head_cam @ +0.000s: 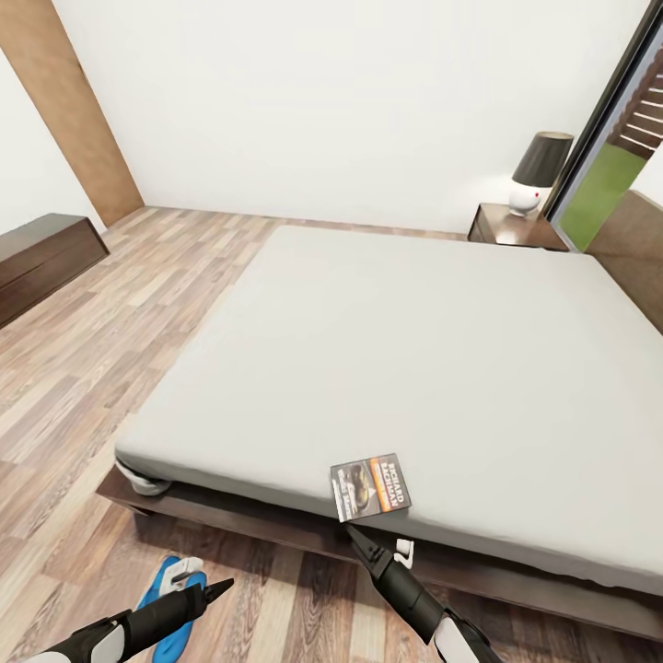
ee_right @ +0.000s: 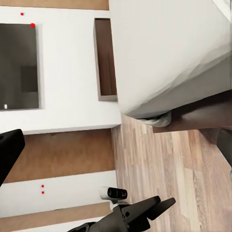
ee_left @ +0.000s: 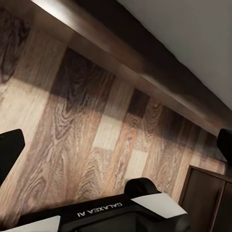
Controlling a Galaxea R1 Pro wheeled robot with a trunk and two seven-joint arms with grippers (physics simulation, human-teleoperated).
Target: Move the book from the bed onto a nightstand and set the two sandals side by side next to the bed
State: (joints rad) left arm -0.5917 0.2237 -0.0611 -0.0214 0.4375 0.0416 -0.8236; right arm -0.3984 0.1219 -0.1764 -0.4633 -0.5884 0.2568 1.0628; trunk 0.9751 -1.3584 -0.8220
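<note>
The book (head_cam: 370,488) lies flat at the near edge of the bed (head_cam: 414,368), its dark cover with the orange band facing up. My right gripper (head_cam: 354,534) hovers just below the book, in front of the bed frame, pointing up at it without touching. In the right wrist view its fingers (ee_right: 9,151) stand wide apart, so it is open and empty. A bright blue sandal (head_cam: 164,582) rests on the plank floor, partly covered by my left gripper (head_cam: 223,587). That one is also open, with its fingers (ee_left: 8,150) spread. A nightstand (head_cam: 509,227) stands beyond the bed's far right corner.
A lamp (head_cam: 540,171) with a dark shade sits on the nightstand, beside the tall window (head_cam: 615,157). A low dark cabinet (head_cam: 41,258) lines the left wall. The bed's dark wooden frame (head_cam: 276,527) runs just ahead of both arms, and plank floor (head_cam: 120,313) stretches along the bed's left side.
</note>
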